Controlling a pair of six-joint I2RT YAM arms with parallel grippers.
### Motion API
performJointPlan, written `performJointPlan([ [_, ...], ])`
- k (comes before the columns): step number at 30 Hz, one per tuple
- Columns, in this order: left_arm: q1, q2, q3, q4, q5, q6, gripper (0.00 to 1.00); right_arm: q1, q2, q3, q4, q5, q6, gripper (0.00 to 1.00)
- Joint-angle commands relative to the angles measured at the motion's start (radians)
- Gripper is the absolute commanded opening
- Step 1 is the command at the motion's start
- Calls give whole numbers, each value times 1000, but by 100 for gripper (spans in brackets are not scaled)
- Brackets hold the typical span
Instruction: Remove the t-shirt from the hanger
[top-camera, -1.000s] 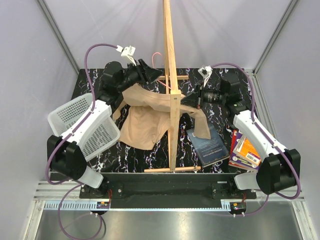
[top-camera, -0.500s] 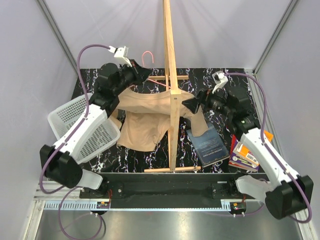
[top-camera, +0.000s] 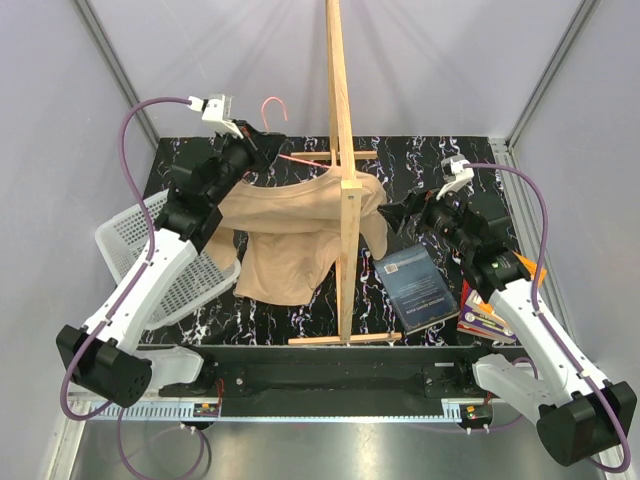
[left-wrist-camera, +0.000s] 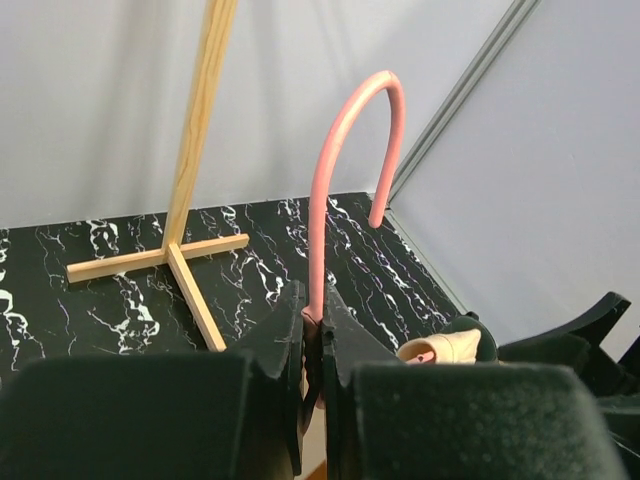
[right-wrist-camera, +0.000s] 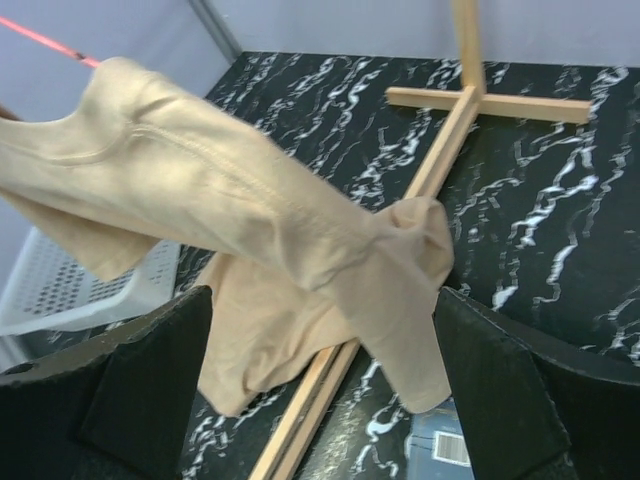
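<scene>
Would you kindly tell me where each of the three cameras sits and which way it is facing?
Top external: above and behind the bases, looking down; both arms show, with the t-shirt and wooden stand between them.
Left wrist: on the left arm, looking along the left gripper, shut on the hanger.
Right wrist: on the right arm, looking past the right gripper, open, at the t-shirt.
Shared: both wrist views show the stand's cross-shaped foot.

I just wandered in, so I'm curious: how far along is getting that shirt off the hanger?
Done: the hanger is clear of the wooden stand. In hand: the left gripper is shut on its neck, holding it up. To do: the t-shirt is draped on it, and the right gripper is open beside the cloth, holding nothing.
</scene>
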Motion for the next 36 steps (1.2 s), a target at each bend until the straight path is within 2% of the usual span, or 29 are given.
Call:
performJointPlan([
  [1,6,-48,14,70,25,21,0,4,-16,-6,80,112,-85,92],
  [4,6,-45,11,96,60,-7,0,4,20,-9,135,34,-70,79],
  [5,6,-38,11,108,74,-16,0,4,30,-13,182,-5,-71,63],
  [8,6,-16,16,142,140,-53,0,5,57,-59,297,-106,-70,45],
  [12,6,-4,23,148,163,-68,0,4,60,-72,301,-94,-76,33],
  [17,6,-4,23,145,154,-67,0,5,31,-98,273,-37,-107,34],
  [18,6,-5,23,145,156,-68,0,4,27,-107,270,-24,-111,37],
  [19,6,-6,22,148,157,-70,0,4,18,-113,270,-7,-113,49],
  [20,6,-4,22,150,160,-73,0,4,13,-118,273,-7,-120,52],
  [23,6,5,31,150,177,-79,0,4,11,-121,275,-22,-127,53],
  [27,6,4,30,153,182,-82,0,4,21,-118,295,-19,-114,35],
  [28,6,4,29,153,183,-83,0,5,21,-116,301,-17,-108,28],
  [34,6,1,29,150,177,-80,0,5,-1,-119,313,79,-53,8],
  [35,6,-1,28,150,180,-82,0,5,-7,-127,319,99,-39,0],
  [36,6,-1,29,150,180,-82,0,4,-18,-131,327,139,-19,0],
])
